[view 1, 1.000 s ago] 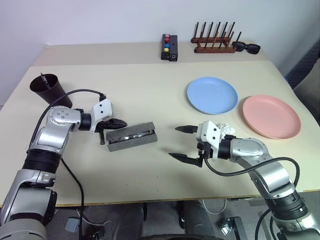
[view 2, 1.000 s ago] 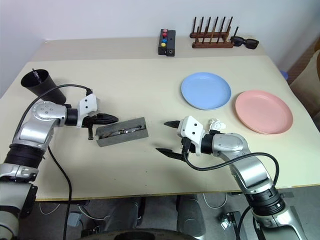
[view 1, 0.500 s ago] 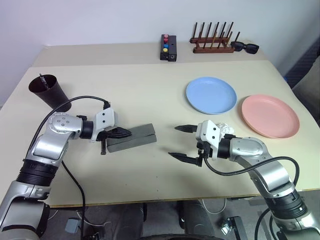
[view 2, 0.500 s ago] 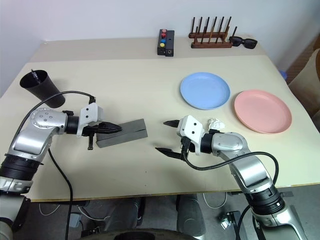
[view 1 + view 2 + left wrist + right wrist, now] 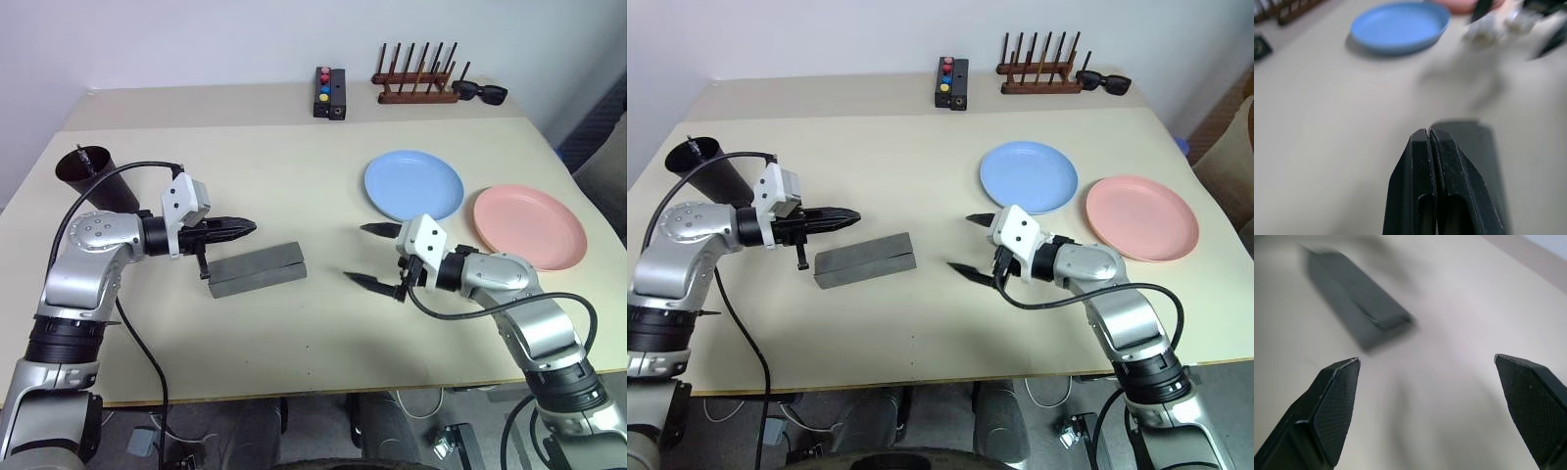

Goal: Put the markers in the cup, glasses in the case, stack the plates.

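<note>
With the case (image 5: 257,270) lying shut, the plates come next in our judgement: our right gripper (image 5: 377,257), fingers spread wide and empty, sits just beside the blue plate (image 5: 414,185), the pink plate (image 5: 530,227) beyond it, while our left gripper (image 5: 245,227) hovers pinched shut above the case.

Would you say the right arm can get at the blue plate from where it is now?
Probably yes: the right gripper hangs open just in front of the blue plate, and nothing lies on the table between them.
</note>
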Action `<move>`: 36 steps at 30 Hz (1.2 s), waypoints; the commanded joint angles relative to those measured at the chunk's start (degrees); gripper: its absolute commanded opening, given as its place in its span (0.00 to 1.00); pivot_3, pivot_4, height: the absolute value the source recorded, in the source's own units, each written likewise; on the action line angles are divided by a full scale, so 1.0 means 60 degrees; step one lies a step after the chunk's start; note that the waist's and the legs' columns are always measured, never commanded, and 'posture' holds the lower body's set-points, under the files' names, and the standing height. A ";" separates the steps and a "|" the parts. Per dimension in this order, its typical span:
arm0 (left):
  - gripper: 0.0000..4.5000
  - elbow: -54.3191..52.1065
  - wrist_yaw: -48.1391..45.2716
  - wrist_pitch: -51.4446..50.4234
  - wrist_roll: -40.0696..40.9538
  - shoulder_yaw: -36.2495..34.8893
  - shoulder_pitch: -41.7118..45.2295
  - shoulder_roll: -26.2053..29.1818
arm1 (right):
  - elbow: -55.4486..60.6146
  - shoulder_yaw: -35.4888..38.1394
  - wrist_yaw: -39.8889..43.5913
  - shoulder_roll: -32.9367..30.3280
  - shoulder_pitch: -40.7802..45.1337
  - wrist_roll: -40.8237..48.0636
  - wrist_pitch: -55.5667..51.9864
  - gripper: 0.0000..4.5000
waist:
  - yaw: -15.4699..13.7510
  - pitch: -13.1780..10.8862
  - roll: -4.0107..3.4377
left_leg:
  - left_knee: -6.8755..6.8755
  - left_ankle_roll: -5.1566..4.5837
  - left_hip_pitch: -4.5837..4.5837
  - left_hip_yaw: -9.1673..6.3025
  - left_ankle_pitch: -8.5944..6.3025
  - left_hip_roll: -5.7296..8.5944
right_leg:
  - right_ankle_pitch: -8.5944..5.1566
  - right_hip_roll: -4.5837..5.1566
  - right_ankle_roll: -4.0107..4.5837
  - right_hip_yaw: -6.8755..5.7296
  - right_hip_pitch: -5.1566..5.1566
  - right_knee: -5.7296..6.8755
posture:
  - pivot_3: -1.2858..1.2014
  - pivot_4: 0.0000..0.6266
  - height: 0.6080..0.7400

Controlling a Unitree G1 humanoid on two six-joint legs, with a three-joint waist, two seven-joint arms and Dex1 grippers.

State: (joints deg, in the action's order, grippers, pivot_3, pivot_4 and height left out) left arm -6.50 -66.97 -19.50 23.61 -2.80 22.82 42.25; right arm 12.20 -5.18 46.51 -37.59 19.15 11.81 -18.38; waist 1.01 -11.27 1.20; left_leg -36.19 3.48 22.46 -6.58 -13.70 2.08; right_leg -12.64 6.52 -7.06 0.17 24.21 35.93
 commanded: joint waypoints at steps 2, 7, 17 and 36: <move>0.01 -0.1253 0.0251 -0.0372 0.0350 0.0293 -0.0441 -0.0195 | -0.1085 0.0417 -0.0795 -0.0234 0.0662 -0.0998 0.0665 1.00 | -0.0017 -0.0001 -0.0001 | 0.0000 0.0000 -0.0002 -0.0002 0.0000 -0.0001 | 0.0000 -0.0002 0.0003 -0.0001 0.0000 0.0003 | 0.52 0.24 0.95; 0.01 -0.1602 0.0671 -0.0588 0.0200 0.0747 -0.0676 -0.0548 | -0.2402 0.0661 -0.1334 -0.0653 0.1102 -0.1821 0.1179 1.00 | -0.0036 0.0000 -0.0001 | -0.0003 0.0000 0.0000 0.0001 0.0000 0.0003 | -0.0007 0.0000 0.0017 0.0000 -0.0002 0.0000 | 0.52 0.24 0.95; 0.01 -0.1782 0.1087 -0.0839 0.0338 0.0800 -0.0952 -0.0820 | -0.3924 0.1885 -0.1671 -0.2089 0.0716 -0.2121 0.1213 1.00 | -0.0017 -0.0001 -0.0002 | 0.0000 0.0000 0.0001 0.0003 0.0000 0.0003 | -0.0013 0.0000 0.0028 0.0001 -0.0002 -0.0002 | 0.52 0.24 0.95; 0.00 -0.1762 0.1002 -0.0888 0.0895 0.1140 -0.0830 -0.1767 | -0.3001 0.2191 -0.2010 -0.2080 -0.1105 -0.2142 -0.0465 0.47 | -0.0039 0.0003 -0.0011 | -0.0006 0.0000 -0.0008 0.0013 0.0000 0.0003 | -0.0015 0.0000 0.0031 0.0013 -0.0014 -0.0004 | 0.52 0.24 0.95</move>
State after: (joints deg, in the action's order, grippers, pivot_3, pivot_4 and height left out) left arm -15.52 -60.98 -24.80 27.54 3.81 16.73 31.79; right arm -8.02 6.23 35.05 -50.16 12.56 -1.08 -20.95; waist 0.78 -11.25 1.13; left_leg -36.22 3.48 22.42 -6.50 -13.70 2.10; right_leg -12.73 6.52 -6.87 0.24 24.13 35.90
